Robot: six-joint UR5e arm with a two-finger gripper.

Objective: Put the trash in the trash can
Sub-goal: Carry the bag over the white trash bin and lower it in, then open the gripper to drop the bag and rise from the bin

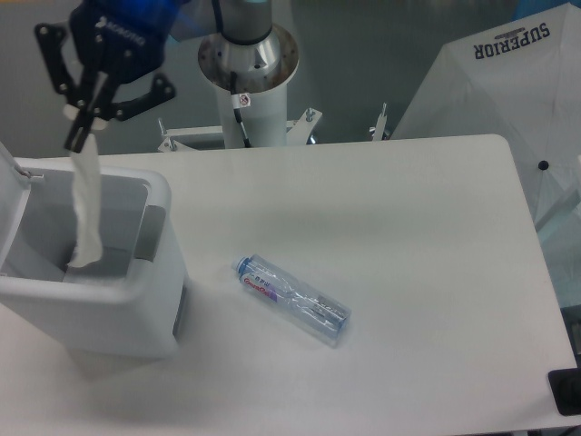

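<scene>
The trash can [118, 309] stands at the counter's [408, 272] nine o'clock edge, its lid [7, 195] tipped open on the outer side. Above its opening, toward eleven o'clock, hangs the gripper [80, 132], and the pouch [87, 204] dangles from it down into the can. The bottle [292, 300] lies on the counter near centre, at the can's three o'clock, well apart from it.
</scene>
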